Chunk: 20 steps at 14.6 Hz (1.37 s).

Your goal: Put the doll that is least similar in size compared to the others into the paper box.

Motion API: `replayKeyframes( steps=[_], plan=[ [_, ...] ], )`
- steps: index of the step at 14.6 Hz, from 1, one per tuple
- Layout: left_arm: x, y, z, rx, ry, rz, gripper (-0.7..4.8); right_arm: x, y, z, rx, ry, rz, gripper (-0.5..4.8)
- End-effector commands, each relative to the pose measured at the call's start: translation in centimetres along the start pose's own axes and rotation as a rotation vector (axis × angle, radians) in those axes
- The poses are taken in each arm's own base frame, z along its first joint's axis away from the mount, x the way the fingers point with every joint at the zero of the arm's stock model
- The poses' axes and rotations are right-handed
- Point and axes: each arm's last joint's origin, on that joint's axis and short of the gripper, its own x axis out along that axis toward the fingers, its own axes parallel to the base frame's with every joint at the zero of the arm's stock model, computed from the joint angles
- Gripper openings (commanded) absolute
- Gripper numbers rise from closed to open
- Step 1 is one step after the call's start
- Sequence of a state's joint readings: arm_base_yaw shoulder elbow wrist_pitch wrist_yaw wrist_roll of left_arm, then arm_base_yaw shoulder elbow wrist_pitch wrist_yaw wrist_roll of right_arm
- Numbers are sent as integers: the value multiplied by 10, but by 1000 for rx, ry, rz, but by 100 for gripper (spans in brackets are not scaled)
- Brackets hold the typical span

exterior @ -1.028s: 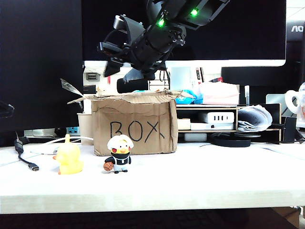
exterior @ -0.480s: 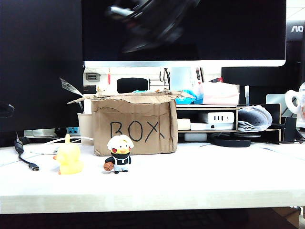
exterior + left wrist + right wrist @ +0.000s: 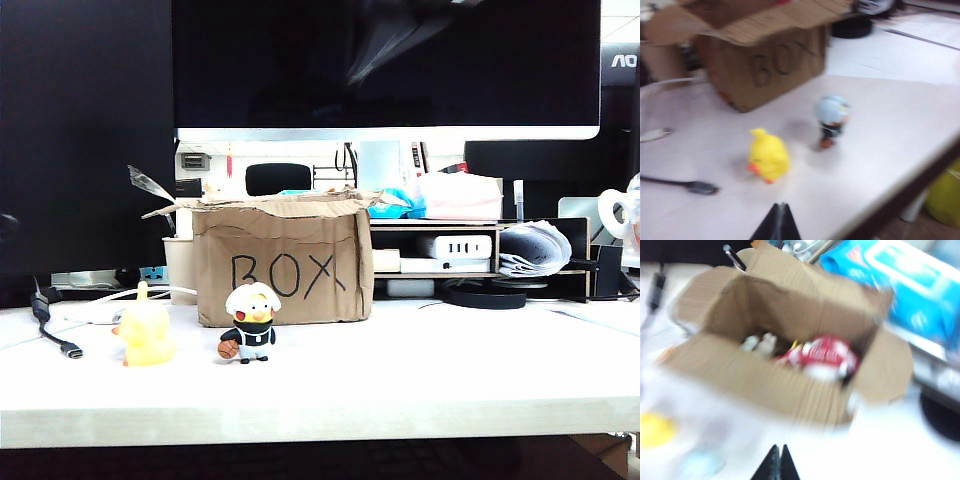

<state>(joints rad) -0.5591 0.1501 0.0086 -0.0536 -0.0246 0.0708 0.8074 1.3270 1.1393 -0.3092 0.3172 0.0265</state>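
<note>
Paper box [image 3: 785, 375] sits open under the closed, empty right gripper [image 3: 776, 462], small white shapes blurred inside, while the closed left gripper [image 3: 778, 223] hovers near the yellow duck doll [image 3: 768, 156].

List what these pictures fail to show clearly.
- Contents of the brown cardboard box: in the right wrist view motion blur leaves pale and red shapes unidentifiable; in the exterior view its front wall hides the inside.
- Small astronaut doll: not recognisable in the right wrist view.
- Right hand: only shut fingertips, cut off by the frame edge.
- Left hand: likewise, in the left wrist view.
</note>
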Motion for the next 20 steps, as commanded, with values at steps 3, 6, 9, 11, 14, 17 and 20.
replayKeyframes(
  steps=[3, 6, 9, 11, 14, 17, 20],
  plan=[
    [-9, 23, 6, -34, -88, 229, -5, -56, 29, -61, 58, -102, -29, -7],
    [-12, 27, 8, -35, -125, 270, -5, -69, 58, -91, 39, -95, 24, -7],
    [-13, 31, 7, -42, -116, 320, -5, -90, 86, -121, 88, -146, 17, -7],
    [-16, 37, 7, -49, -121, 386, -5, -106, 96, -129, 66, -227, -71, -6],
    [-19, 44, 6, -58, -113, 463, -5, -110, 99, -129, 68, -251, -88, -6],
    [-19, 45, 5, -59, -112, 470, -5, -110, 99, -130, 63, -247, -87, -5],
    [-19, 45, 5, -59, -112, 470, -5, -110, 99, -130, 62, -247, -87, -5]
  ],
)
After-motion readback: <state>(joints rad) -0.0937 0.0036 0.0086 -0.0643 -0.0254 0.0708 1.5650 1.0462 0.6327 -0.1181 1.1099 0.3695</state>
